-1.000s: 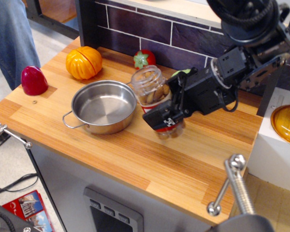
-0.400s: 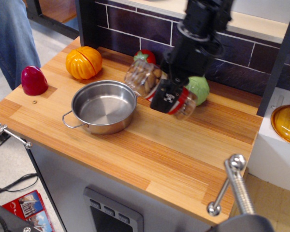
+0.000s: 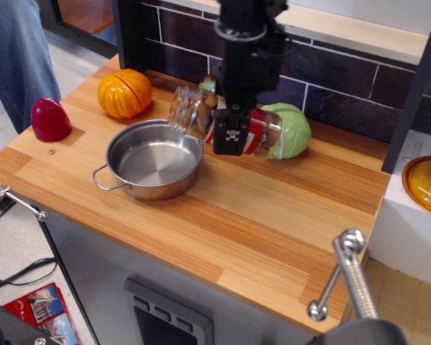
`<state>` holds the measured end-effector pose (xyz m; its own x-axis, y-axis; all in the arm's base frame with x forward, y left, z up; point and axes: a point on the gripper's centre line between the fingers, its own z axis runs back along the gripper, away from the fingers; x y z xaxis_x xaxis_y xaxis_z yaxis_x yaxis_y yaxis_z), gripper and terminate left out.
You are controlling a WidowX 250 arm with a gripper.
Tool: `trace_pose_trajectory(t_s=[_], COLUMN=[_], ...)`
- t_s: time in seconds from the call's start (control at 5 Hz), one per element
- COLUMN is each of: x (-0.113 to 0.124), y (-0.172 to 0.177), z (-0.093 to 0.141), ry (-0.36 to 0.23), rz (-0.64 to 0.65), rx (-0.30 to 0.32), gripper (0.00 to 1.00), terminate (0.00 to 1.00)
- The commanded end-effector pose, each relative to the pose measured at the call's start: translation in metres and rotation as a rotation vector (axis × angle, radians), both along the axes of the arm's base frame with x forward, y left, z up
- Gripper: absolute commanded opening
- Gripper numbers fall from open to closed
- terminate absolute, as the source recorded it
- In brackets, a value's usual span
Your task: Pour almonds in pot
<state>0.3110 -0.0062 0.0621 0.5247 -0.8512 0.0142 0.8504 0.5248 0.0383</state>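
My gripper (image 3: pixel 228 136) is shut on a clear plastic jar (image 3: pixel 201 118) with a red and white label. The jar is lifted and tipped almost on its side, its mouth pointing left over the far right rim of the pot. Brown almonds (image 3: pixel 197 111) show through the jar near its mouth. The pot (image 3: pixel 154 158) is a shallow shiny steel pan with a wire loop handle at its front left. It stands on the wooden counter and its inside looks bare. The black arm comes down from above and hides the jar's middle.
A green cabbage (image 3: pixel 290 131) lies right behind the jar's base. An orange pumpkin (image 3: pixel 124 93) and a red dome-shaped toy (image 3: pixel 49 119) stand at the left. A red strawberry toy peeks out behind the arm. An orange glass lid (image 3: pixel 427 184) sits off the counter at right. A brick wall backs the counter.
The arm has swung left and upward with the jar. The jar went from upright beside the pot to lifted and tipped sideways, mouth now at the pot's rim. The cabbage is uncovered.
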Motion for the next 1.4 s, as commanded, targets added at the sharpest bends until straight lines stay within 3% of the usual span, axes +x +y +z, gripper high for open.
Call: trace_pose_trajectory(t_s=[0.0, 0.2, 0.4, 0.6, 0.8, 1.2], x=[0.013, 0.021, 0.023, 0.020, 0.020, 0.023], y=[-0.005, -0.005, -0.002, -0.003, -0.003, -0.004], z=[0.019, 0.021, 0.028, 0.031, 0.033, 0.031], ry=[-0.162, -0.274, -0.325, -0.417, -0.480, -0.564], rz=[0.037, 0.063, 0.071, 0.104, 0.184, 0.266], rx=[-0.122, -0.178, -0.214, -0.262, -0.338, -0.391], gripper=[0.00, 0.00, 0.00, 0.00, 0.00, 0.00], terminate=[0.00, 0.00, 0.00, 0.00, 0.00, 0.00])
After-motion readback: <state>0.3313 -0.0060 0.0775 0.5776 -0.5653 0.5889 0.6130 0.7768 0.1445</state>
